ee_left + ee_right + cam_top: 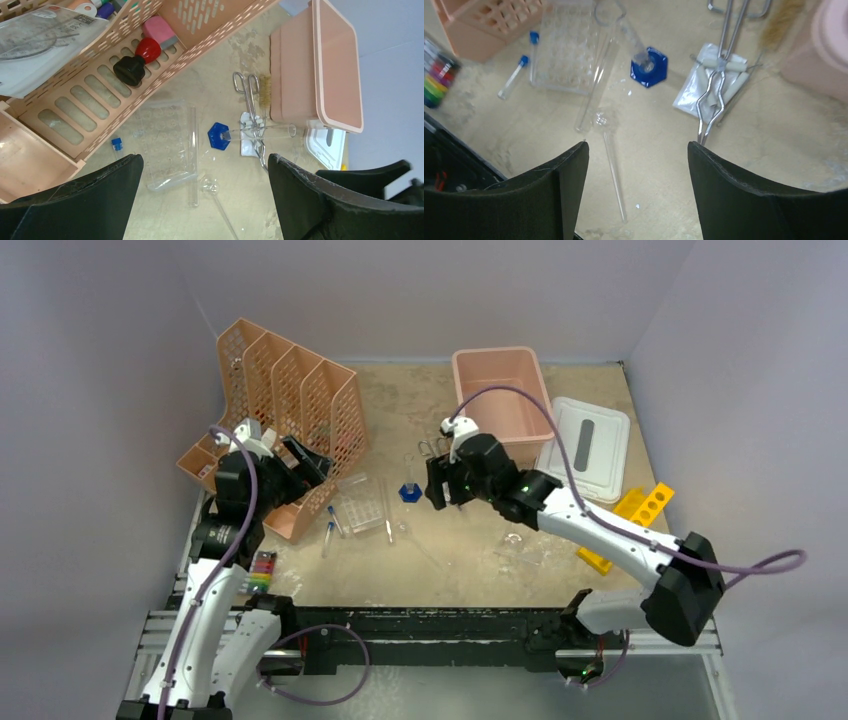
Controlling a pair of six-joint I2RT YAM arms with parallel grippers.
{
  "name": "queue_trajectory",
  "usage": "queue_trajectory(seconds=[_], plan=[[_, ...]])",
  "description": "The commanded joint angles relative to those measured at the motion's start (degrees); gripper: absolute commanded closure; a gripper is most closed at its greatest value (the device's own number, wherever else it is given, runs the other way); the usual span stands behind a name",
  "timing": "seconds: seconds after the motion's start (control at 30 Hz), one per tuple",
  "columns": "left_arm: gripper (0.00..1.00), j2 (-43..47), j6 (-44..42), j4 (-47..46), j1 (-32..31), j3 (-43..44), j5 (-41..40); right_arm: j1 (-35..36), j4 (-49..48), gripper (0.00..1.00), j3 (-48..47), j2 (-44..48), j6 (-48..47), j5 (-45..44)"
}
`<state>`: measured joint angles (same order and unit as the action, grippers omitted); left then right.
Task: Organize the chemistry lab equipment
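Right claw (638, 150) wide open, empty, over thin clear glass rod (614, 175): fragile, slippery, grip mid-shaft gently; left claw (204, 160) open, empty

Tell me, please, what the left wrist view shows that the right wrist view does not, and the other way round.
Only the left wrist view shows the red bulb and the black knob lying in the orange organiser, and the white lid. Only the right wrist view shows the pack of markers. Both show the flask with a blue base, the metal forceps and the clear rack.
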<state>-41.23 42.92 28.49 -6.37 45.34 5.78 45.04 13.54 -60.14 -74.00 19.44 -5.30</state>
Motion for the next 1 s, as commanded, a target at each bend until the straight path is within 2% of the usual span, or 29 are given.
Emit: queue_trajectory(seconds=[0.0, 0.23, 0.37, 0.47, 0.83, 0.97], plan=[[0.04, 0.1, 0.2, -2.7, 0.5, -0.2, 0.1, 5.1, -5.5, 0.27, 3.9, -3.2, -2.1, -3.2], [0.05, -2.2, -0.7, -2.6, 0.5, 0.6, -0.8, 13.2, -9.8, 0.28, 9.1, -8.9, -1.1, -5.3], [0.06, -2.9, -1.3, -2.1, 0.5, 1.0, -1.4, 15.6, -12.9, 0.36, 9.7, -13.7, -1.3, -5.5], [0.06, -3.0, -1.6, -1.9, 0.5, 1.0, -2.0, 16.7, -15.3, 0.44, 9.5, -17.2, -1.9, -5.0], [0.06, -3.3, -3.0, 0.0, 0.4, 2.6, -2.8, 17.5, -19.4, 0.50, 9.1, -24.1, 0.3, -10.7], [0.07, -3.5, -3.6, 0.5, 0.3, 3.7, -3.6, 17.6, -20.0, 0.58, 8.9, -26.3, -0.2, -12.7]])
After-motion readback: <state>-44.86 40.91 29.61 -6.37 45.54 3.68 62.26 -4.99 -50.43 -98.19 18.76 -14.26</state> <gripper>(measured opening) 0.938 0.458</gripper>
